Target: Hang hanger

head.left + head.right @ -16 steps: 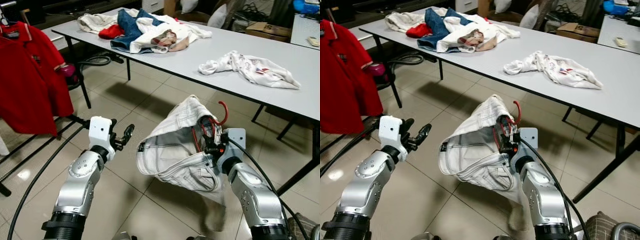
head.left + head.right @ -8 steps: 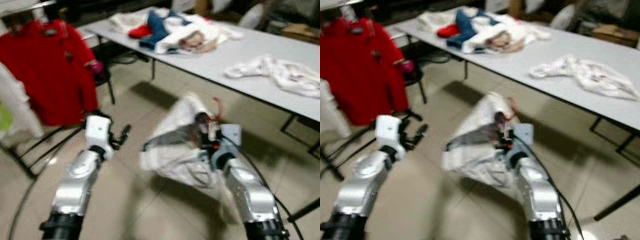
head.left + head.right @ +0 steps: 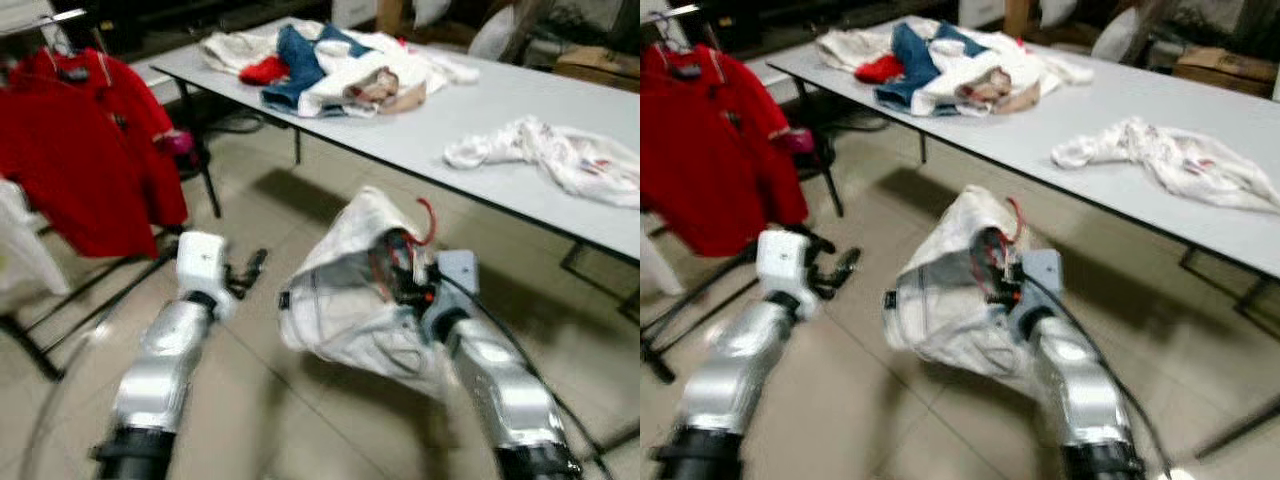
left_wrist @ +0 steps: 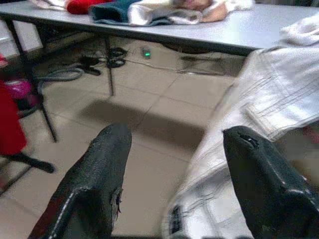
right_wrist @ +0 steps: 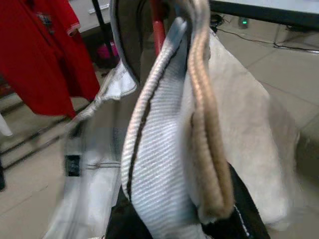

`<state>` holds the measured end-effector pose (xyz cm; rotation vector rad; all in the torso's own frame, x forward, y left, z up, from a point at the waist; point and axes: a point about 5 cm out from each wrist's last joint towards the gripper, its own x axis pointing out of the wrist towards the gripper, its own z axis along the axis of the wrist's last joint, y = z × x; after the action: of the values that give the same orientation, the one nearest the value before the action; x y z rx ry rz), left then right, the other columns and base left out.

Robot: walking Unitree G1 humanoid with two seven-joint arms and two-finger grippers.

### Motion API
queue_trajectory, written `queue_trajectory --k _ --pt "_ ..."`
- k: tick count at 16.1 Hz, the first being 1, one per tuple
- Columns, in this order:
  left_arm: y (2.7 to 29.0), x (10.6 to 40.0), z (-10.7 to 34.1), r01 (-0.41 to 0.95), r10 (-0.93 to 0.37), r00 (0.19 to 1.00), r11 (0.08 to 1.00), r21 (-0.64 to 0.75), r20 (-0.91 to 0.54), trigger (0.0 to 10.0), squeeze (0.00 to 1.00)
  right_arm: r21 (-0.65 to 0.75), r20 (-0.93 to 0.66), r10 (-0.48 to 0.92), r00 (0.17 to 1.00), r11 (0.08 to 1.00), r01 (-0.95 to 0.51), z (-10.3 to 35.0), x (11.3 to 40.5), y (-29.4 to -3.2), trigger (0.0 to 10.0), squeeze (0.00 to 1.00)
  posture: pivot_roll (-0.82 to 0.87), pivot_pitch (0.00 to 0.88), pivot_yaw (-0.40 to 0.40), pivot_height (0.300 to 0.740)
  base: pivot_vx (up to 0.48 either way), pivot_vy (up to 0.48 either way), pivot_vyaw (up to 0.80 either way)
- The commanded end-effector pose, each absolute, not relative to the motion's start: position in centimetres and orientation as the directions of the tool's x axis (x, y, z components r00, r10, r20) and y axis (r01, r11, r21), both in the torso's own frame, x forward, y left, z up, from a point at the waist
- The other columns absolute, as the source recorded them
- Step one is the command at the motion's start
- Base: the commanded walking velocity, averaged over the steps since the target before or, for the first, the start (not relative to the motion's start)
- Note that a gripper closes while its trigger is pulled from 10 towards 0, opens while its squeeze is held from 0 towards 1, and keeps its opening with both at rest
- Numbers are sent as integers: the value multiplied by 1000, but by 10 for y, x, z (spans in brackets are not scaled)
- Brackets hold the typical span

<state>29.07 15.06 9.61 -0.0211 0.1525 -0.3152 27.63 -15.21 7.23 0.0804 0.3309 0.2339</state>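
Note:
A red hanger (image 3: 428, 217) carries white shorts (image 3: 340, 300), held up above the tiled floor. My right gripper (image 3: 410, 283) is shut on the hanger and the cloth bunched at it; the right wrist view looks straight at the folded waistband (image 5: 169, 149) with a strip of red hanger (image 5: 158, 30) behind. My left gripper (image 3: 245, 272) hangs open and empty to the left of the shorts, its two black fingers (image 4: 99, 174) spread wide in the left wrist view. At the far left a red polo shirt (image 3: 90, 150) hangs on a clothes rack (image 3: 40, 20).
A long grey table (image 3: 480, 110) runs across the back with a pile of clothes (image 3: 330, 65) and a white garment (image 3: 560, 160) on it. Black rack legs (image 3: 60, 310) spread on the floor at the left. A white garment (image 3: 20, 250) hangs at the left edge.
The camera has swung, so the scene has shifted: the rack and red shirt show more fully at the left. Both arms keep their pose, the right still holding the hanger and shorts.

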Motion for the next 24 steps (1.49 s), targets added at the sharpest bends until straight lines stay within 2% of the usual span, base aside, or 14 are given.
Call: queue_trajectory --k 1,5,14,24 --pt "164 290 98 276 -276 949 961 -20 -149 10000 0 110 -217 273 937 961 -255 93 284 -142 10000 0 -53 0 26 740 337 0 800" --pt "164 290 99 272 -272 951 962 -22 -149 10000 0 105 -216 266 939 963 -249 93 285 -142 10000 0 -51 0 24 740 340 0 800" --pt "165 293 100 283 -284 948 959 -26 -146 10000 0 117 -210 227 951 971 -206 92 287 -144 10000 0 -57 0 45 740 340 0 0" --pt "167 287 101 263 -265 955 964 -34 -133 10000 0 102 -216 239 947 970 -222 92 288 -144 10000 0 -35 0 0 740 342 0 0"
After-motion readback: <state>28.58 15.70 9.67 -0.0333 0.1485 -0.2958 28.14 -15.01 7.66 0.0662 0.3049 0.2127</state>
